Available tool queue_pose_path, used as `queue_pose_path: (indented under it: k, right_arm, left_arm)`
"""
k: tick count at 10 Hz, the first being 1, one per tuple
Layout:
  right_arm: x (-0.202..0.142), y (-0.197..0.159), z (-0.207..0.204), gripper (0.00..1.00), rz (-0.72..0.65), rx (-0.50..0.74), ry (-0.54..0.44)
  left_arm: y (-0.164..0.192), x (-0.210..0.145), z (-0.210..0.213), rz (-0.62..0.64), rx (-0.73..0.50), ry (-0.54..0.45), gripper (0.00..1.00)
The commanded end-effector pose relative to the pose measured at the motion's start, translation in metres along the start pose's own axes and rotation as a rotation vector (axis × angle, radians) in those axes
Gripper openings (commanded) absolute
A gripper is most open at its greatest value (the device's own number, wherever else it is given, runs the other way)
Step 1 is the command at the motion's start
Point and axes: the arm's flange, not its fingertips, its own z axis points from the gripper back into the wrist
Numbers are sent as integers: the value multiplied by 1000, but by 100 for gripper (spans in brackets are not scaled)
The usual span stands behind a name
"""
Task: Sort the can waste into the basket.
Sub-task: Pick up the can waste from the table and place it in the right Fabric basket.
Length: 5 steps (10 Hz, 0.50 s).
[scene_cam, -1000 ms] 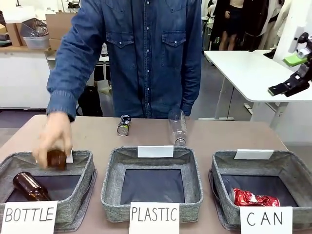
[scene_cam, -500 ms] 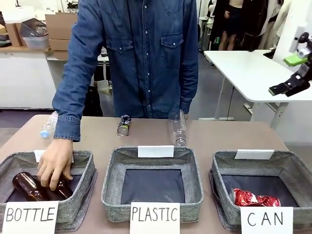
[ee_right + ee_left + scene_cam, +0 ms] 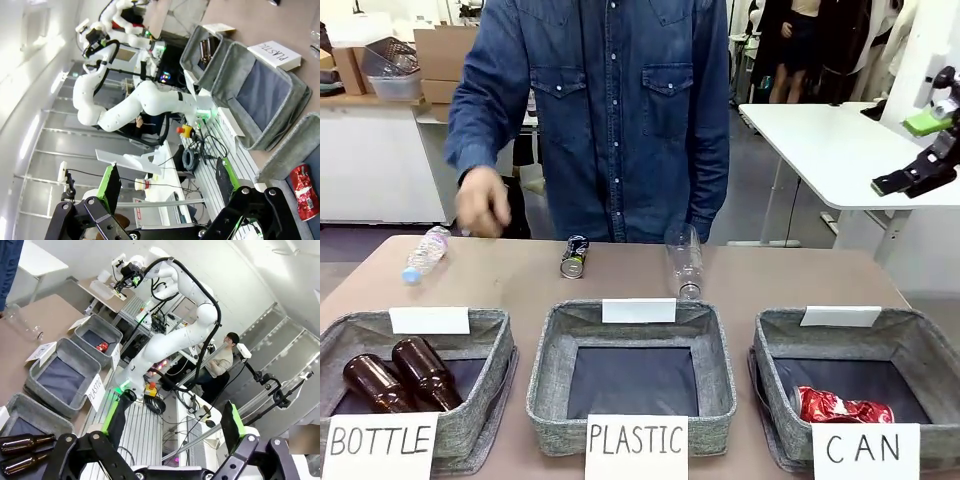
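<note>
A crushed red can (image 3: 842, 406) lies inside the grey basket (image 3: 920, 335) signed "CAN" at the front right. The dark blue and silver Pepsi can (image 3: 574, 256) lies on the table's far side, just in front of the person. My right gripper (image 3: 910, 152) hangs open, high above the table's right end, holding nothing. In the right wrist view the open right gripper (image 3: 167, 184) points nearly level, with the red can (image 3: 305, 192) in the basket (image 3: 287, 150) off at the right edge. In the left wrist view my left gripper (image 3: 174, 420) is open and empty, well off the table; the red can (image 3: 102, 346) shows far away.
The "BOTTLE" basket (image 3: 480, 395) at front left holds two brown glass bottles (image 3: 402, 375). The "PLASTIC" basket (image 3: 545, 380) sits in the middle. Two clear plastic bottles (image 3: 684, 262) (image 3: 425, 252) lie on the far side. The person's hand (image 3: 483, 203) hovers above the far left.
The person laid a second brown bottle in the "BOTTLE" basket and pulled the hand back up. A small clear bottle at far left came into view. My left arm moved a little; the right one stayed still.
</note>
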Motion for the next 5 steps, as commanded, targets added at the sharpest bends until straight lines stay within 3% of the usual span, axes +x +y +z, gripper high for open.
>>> queue_pose_path:
  k: [1,3,5]
  right_arm:
    - [-1,1,4,100,18,-4,13]
    - [-1,1,4,100,18,-4,13]
    - [-1,1,4,100,18,-4,13]
  left_arm:
    - [1,0,0,1,0,1,100]
    - [24,27,-5,35,361,35,100]
    - [83,58,-35,12,635,61,100]
